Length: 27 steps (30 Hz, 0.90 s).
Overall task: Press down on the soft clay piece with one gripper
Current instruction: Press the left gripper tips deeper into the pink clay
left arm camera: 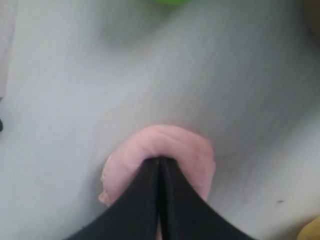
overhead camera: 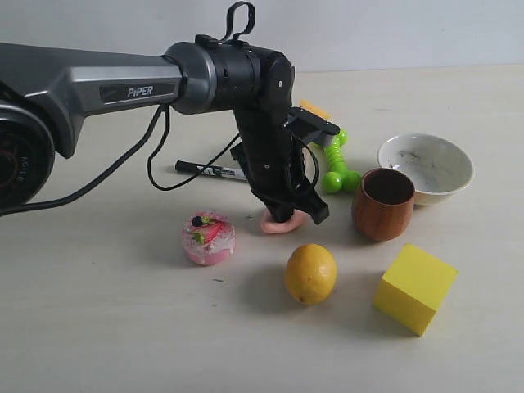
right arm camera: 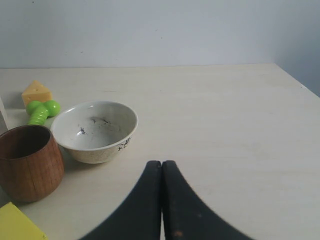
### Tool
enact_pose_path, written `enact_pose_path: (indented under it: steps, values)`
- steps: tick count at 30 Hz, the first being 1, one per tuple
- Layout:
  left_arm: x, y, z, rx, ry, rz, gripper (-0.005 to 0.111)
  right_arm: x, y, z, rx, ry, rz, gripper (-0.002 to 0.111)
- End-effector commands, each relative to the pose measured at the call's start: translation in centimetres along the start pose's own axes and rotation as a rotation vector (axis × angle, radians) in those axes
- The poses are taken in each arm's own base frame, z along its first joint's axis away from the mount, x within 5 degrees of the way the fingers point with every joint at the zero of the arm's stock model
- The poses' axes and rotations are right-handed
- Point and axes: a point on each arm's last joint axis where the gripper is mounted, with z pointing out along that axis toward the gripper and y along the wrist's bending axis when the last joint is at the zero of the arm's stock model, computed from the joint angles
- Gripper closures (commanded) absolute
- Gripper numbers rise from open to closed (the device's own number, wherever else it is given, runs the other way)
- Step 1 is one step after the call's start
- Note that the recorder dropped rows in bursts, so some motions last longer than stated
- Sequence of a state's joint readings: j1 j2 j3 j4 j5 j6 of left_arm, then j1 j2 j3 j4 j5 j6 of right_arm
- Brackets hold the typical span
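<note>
the small salmon-pink matte clay lump (overhead camera: 268, 223) lies on the pale tabletop (overhead camera: 123, 327), between the round pink-and-white cake toy (overhead camera: 209, 238) and the brown wooden cup (overhead camera: 383, 204), just behind the yellow lemon (overhead camera: 311, 273). the black two-fingered left gripper (left arm camera: 160, 160) points down, fingers pressed together, with its tips touching the top of the lump. the black right gripper (right arm camera: 161, 164) hangs over bare table near the white ceramic bowl (right arm camera: 95, 131), its fingers likewise together and holding nothing.
</note>
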<state>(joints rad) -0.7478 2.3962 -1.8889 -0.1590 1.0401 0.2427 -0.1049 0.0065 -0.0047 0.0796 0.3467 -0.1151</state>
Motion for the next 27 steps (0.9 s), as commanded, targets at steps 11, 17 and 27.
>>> enact_pose_path:
  steps: [11,17,27]
  values:
    - [0.1,-0.3,-3.4,-0.025,-0.016,0.013,0.107,0.1,0.0,0.0,0.001,-0.010,-0.005,0.108]
    - [0.2,-0.3,-3.0,-0.023,-0.004,0.008,0.107,0.1,0.0,0.0,0.001,-0.010,-0.005,0.108]
    - [0.0,-0.2,-2.1,-0.013,-0.016,-0.001,0.107,0.1,0.0,0.0,0.001,-0.010,-0.005,0.108]
